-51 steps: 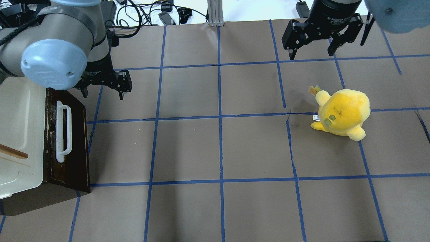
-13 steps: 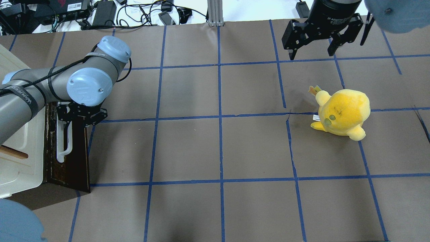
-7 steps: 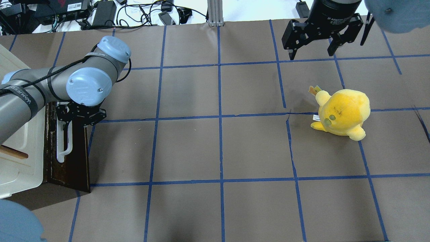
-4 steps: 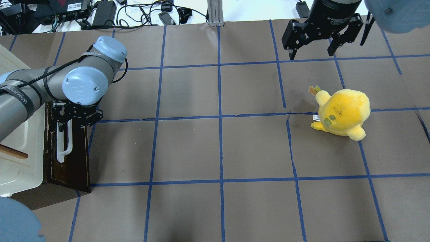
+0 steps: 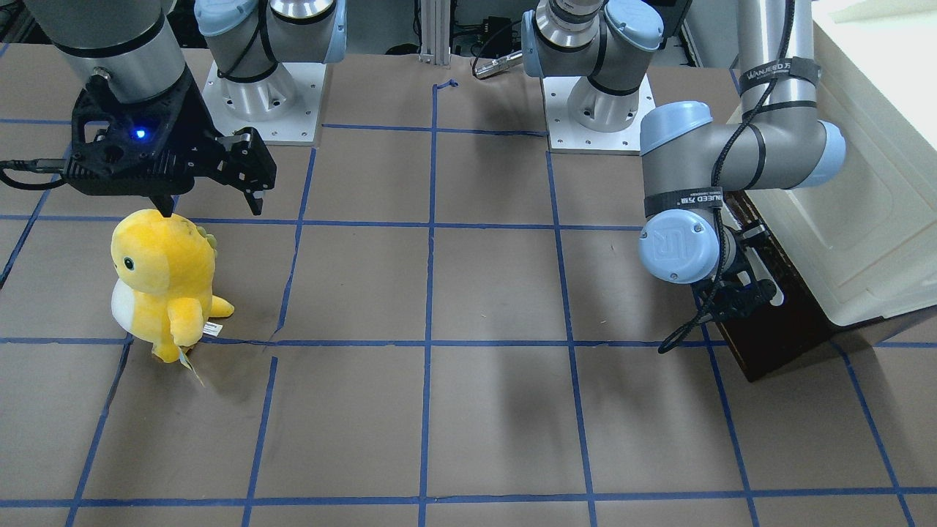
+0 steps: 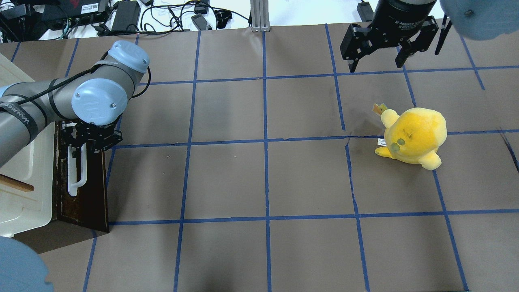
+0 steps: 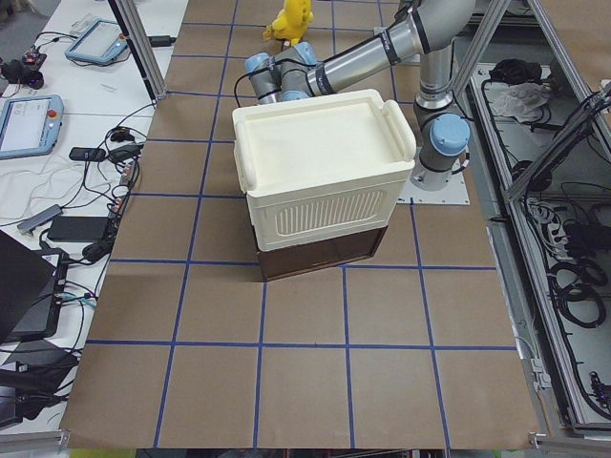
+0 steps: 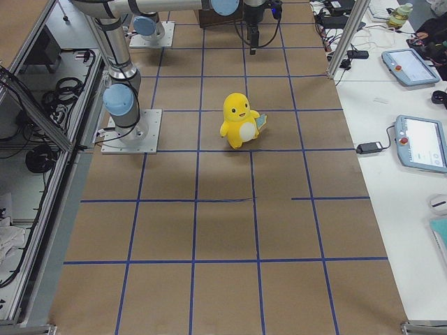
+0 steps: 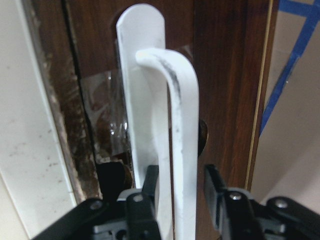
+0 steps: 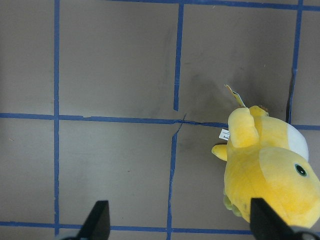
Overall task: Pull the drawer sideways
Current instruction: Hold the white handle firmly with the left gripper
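The dark brown drawer (image 6: 91,194) sits shut under the cream-white cabinet (image 6: 24,162) at the table's left edge, its long white bar handle (image 6: 77,174) facing the table's middle. My left gripper (image 6: 83,142) points at the drawer front. In the left wrist view its fingers (image 9: 150,190) are still closing on both sides of the handle bar (image 9: 182,100). In the front view the gripper (image 5: 747,296) is at the drawer front (image 5: 776,337). My right gripper (image 6: 377,67) is open and empty, raised above the far right of the table.
A yellow plush toy (image 6: 413,138) stands on the right half of the table, near my right gripper; it also shows in the right wrist view (image 10: 270,170). A wooden stick (image 6: 16,184) lies on the cabinet top. Cables and devices lie beyond the table's far edge.
My left arm came down from beside the cabinet to the handle, then edged a little closer to the drawer front. The drawer has not visibly moved. My right arm is still.
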You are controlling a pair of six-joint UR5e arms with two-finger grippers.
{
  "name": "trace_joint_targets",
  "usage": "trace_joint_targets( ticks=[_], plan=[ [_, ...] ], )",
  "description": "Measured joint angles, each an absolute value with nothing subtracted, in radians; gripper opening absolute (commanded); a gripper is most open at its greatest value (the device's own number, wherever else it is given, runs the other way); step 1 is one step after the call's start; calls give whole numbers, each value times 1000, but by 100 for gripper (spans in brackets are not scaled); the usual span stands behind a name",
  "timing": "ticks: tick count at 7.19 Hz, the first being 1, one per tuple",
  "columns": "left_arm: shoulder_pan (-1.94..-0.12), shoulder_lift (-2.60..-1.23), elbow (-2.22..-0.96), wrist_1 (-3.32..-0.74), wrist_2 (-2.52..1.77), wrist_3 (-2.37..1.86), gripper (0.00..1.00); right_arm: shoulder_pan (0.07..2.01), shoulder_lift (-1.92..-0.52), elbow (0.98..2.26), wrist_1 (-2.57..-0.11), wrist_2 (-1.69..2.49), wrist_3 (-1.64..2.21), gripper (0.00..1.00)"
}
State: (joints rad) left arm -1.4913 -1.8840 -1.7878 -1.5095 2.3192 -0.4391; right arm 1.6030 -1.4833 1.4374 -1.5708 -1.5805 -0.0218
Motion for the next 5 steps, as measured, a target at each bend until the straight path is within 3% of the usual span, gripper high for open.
trace_joint_targets(
  ticks=[2, 3, 5],
  plan=[
    [-1492, -1886, -1787, -1508, 2318, -441, 19, 1603, -1483, 1437, -1571, -1580, -22, 100],
    [-1494, -1886, -1787, -1508, 2318, -441, 2, 1603, -1483, 1437, -1571, -1580, -22, 100],
    [-1497, -1884, -1786, -1512, 2319, -442, 0, 1603, -1483, 1437, -1571, -1580, -22, 100]
  ],
)
